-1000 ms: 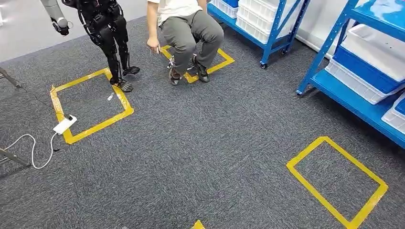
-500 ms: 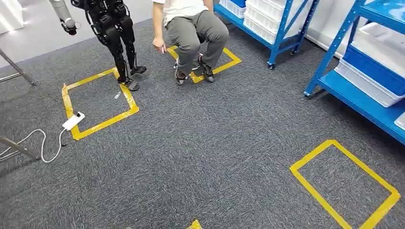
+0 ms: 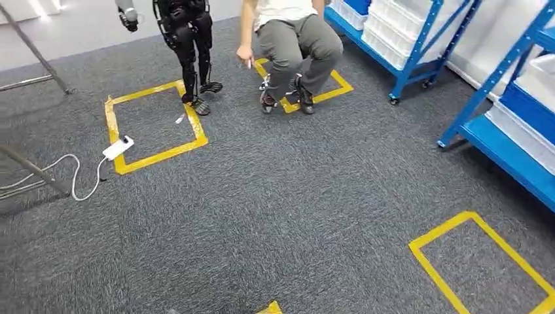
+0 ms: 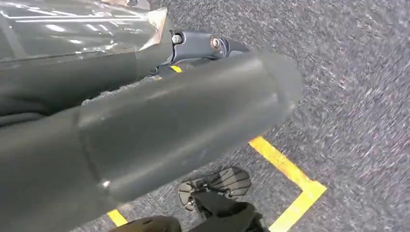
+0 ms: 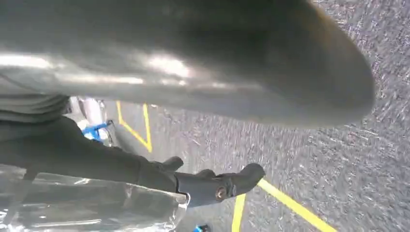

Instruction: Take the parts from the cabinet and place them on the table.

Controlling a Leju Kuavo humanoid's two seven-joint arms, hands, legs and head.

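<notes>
Clear shiny plastic [image 4: 72,29] covers part of my left hand [image 4: 183,111], which holds no part. In the right wrist view, clear plastic wrap [image 5: 72,208] covers part of my right hand [image 5: 193,63]. Both arms hang low over the grey carpet. The blue cabinet shelving [image 3: 517,124] with white bins [image 3: 399,26] stands along the right of the head view.
A seated person [image 3: 294,39] and another black robot [image 3: 186,39] are ahead. Yellow tape squares [image 3: 154,124] [image 3: 484,261] mark the carpet. A white power strip [image 3: 118,148] with a cable and metal stand legs [image 3: 33,52] lie at the left.
The whole head picture has shifted right: the camera has turned left. The shelving slides toward the right edge and stand legs come in at the left.
</notes>
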